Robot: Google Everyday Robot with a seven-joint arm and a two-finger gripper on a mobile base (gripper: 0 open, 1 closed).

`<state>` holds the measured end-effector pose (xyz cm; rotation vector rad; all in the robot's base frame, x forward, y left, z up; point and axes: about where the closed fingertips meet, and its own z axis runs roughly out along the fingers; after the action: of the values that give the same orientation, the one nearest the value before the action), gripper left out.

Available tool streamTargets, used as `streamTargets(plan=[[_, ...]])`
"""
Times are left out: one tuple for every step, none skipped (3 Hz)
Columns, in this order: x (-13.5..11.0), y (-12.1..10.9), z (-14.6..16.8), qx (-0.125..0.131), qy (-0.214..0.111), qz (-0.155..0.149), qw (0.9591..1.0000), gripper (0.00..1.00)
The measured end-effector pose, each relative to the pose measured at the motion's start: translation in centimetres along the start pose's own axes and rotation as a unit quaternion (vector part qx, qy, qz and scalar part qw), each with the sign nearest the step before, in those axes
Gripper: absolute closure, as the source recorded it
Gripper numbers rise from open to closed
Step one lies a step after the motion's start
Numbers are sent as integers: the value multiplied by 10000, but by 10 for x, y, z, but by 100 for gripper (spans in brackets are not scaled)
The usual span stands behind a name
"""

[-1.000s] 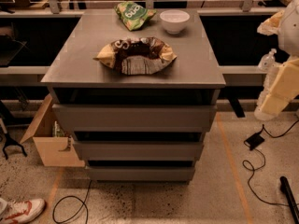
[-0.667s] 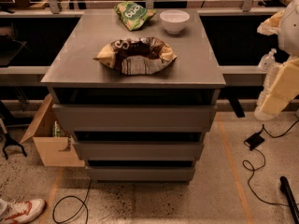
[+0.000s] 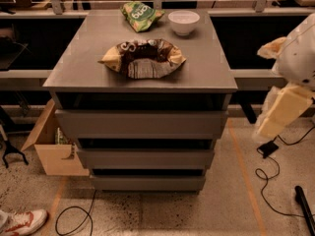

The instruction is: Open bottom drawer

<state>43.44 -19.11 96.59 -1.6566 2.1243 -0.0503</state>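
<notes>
The grey cabinet (image 3: 88, 48) stands in the middle of the camera view with three stacked handle-less drawers. The bottom drawer (image 3: 147, 182) is the lowest and narrowest grey front, just above the floor, and sits set back under the middle front (image 3: 145, 158) and the wide top front (image 3: 140, 124). My arm is at the right edge, beside the cabinet and apart from it. Its cream gripper end (image 3: 283, 111) hangs higher than the cabinet top, well right of and above the bottom drawer.
On the cabinet top lie an open brown chip bag (image 3: 143, 58), a green bag (image 3: 141, 14) and a white bowl (image 3: 183, 22). A cardboard box (image 3: 54, 146) stands at the left of the cabinet. Cables (image 3: 268, 181) and a shoe (image 3: 22, 221) lie on the floor.
</notes>
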Motion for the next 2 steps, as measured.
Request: streamTargets(plan=[[1, 31, 65, -357, -133, -50, 9993, 0], [10, 63, 141, -691, -192, -31, 9974, 0]])
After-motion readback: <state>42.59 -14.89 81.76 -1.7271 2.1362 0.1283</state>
